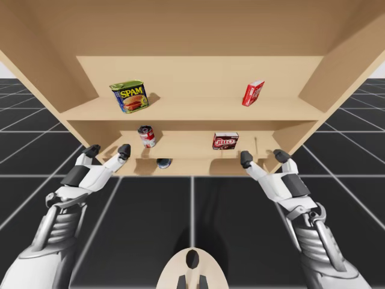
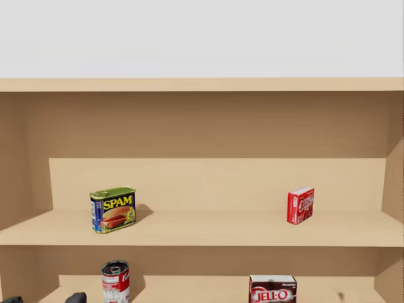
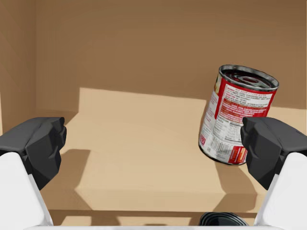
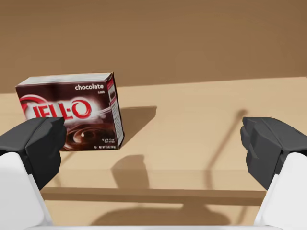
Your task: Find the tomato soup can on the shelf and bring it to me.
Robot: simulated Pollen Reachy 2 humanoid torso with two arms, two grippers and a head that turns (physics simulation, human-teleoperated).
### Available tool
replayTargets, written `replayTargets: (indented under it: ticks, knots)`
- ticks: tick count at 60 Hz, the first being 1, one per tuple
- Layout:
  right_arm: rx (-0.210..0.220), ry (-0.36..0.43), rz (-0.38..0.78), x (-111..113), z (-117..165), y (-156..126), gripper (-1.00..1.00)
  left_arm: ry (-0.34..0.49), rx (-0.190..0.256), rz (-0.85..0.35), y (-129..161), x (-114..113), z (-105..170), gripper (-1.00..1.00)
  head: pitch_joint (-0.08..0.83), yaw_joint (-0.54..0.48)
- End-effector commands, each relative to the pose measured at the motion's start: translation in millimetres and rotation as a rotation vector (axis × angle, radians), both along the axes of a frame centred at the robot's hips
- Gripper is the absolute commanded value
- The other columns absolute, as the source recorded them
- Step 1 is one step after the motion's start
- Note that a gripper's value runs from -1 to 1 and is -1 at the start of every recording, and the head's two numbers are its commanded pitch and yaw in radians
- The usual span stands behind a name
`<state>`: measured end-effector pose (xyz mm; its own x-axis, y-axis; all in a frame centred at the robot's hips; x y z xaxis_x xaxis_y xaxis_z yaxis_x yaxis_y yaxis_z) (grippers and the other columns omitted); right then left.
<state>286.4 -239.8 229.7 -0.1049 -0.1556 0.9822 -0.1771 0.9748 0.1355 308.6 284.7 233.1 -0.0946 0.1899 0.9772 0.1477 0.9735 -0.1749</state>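
The tomato soup can, red and white with a silver top, stands upright on the middle shelf board at its left part. In the head view the can sits below the upper board. My left gripper hovers open in front of that board, slightly left of the can. Seen from the left wrist, the can is ahead of my open gripper, off towards one finger and not between them. My right gripper is open too, in front of the shelf's right part, holding nothing.
A blue and yellow rectangular tin and a small red box stand on the upper board. A dark brown box sits on the middle board, ahead of my right gripper. A dark round can lies on the lowest board.
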Motion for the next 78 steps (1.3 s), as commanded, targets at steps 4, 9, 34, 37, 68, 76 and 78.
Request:
replayTargets:
  ticks: [4, 9, 34, 37, 68, 76, 78]
  knots:
    - [0.013, 0.007, -0.003, -2, -2, 3, -1.00, 0.001, 0.002, 0.000, 1, 0, 0, -1.00, -0.014, 0.01]
    - [0.008, 0.001, -0.004, -2, 0, 3, -1.00, -0.001, 0.002, 0.001, 1, 0, 0, -1.00, 0.004, 0.01]
    - [-0.016, -0.006, -0.023, -2, -1, 4, -1.00, -0.017, 0.022, 0.004, 2, -1, 1, -1.00, 0.270, 0.18]
    - [-0.019, -0.004, -0.025, -2, -1, 4, -1.00, -0.019, 0.024, 0.000, 1, -1, 1, -1.00, 0.302, 0.21]
    - [-0.022, -0.004, -0.036, -1, -2, 3, -1.00, -0.009, 0.007, -0.099, -23, -25, 22, -1.00, 0.395, 0.29]
    - [-0.022, 0.000, -0.040, -1, -3, 3, -1.00, 0.029, -0.005, -0.159, -41, -35, 41, -1.00, 0.392, 0.29]
    - [-0.022, 0.000, -0.041, -1, -2, 3, -1.00, 0.037, -0.005, -0.162, -44, -34, 43, -1.00, 0.392, 0.29]
